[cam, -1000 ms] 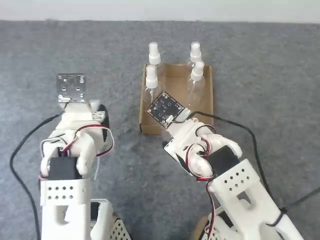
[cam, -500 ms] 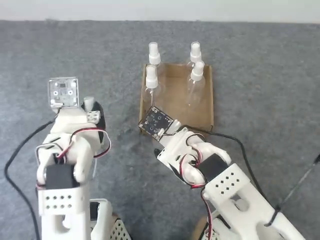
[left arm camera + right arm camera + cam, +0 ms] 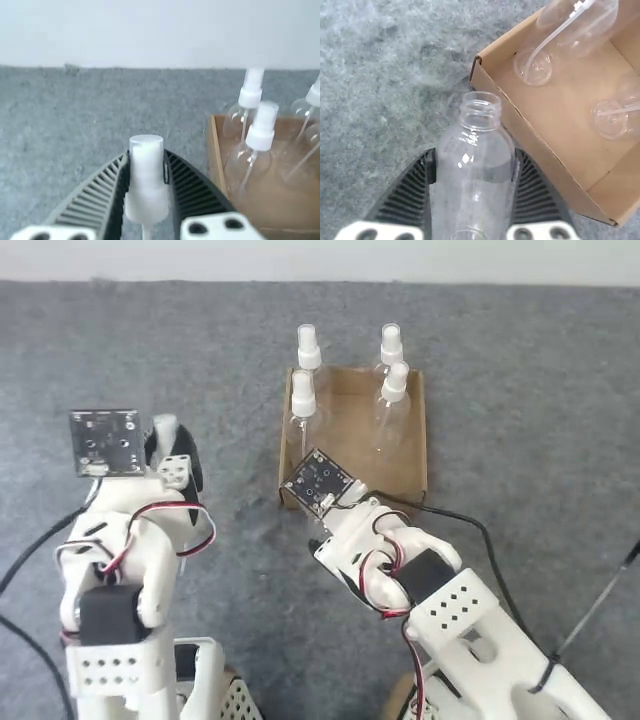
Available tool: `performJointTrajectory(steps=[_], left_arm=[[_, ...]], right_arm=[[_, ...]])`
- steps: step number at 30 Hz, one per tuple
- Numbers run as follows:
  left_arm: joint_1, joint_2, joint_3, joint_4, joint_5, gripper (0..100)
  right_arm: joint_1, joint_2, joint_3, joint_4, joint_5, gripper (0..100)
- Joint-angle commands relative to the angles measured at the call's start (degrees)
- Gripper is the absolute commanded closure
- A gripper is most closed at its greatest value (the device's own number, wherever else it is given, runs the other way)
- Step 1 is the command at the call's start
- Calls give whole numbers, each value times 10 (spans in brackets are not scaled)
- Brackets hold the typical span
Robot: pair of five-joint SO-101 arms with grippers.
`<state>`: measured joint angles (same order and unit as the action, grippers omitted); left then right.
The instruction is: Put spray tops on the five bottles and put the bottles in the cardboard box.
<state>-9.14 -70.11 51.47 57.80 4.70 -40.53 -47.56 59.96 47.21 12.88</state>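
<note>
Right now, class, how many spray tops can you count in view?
5 spray tops. Four sit on bottles standing in the cardboard box: two at its far end, two just nearer. The fifth is loose, clamped in the left gripper.

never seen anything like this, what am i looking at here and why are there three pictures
These are two small robot arms side by side on a grey mat. One picture looks down from above. The other two come from a camera on each arm's wrist, looking along its gripper, a two-fingered claw. The left gripper holds a white spray top. The right gripper holds a clear bottle with no top, near a corner of the cardboard box. Four bottles with tops on already stand in the box.
</note>
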Motion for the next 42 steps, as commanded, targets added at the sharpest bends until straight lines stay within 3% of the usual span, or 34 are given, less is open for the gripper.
performJointTrajectory(steps=[1,7,11,19,27,42], left_arm=[[-3,-15,-59,-8,5,989],[2,-13,-102,-13,82,989],[2,-14,-121,-65,142,989],[3,-11,-138,-113,222,989],[73,-11,-88,-113,226,989],[78,-11,-7,-172,228,989]], right_arm=[[-7,-21,-6,-7,-4,992],[-7,-22,19,-44,-3,992],[-10,-22,47,-122,-7,992],[-97,-22,106,-247,-7,992],[-114,-22,112,-275,-8,992],[-114,-135,156,-266,-39,993]])
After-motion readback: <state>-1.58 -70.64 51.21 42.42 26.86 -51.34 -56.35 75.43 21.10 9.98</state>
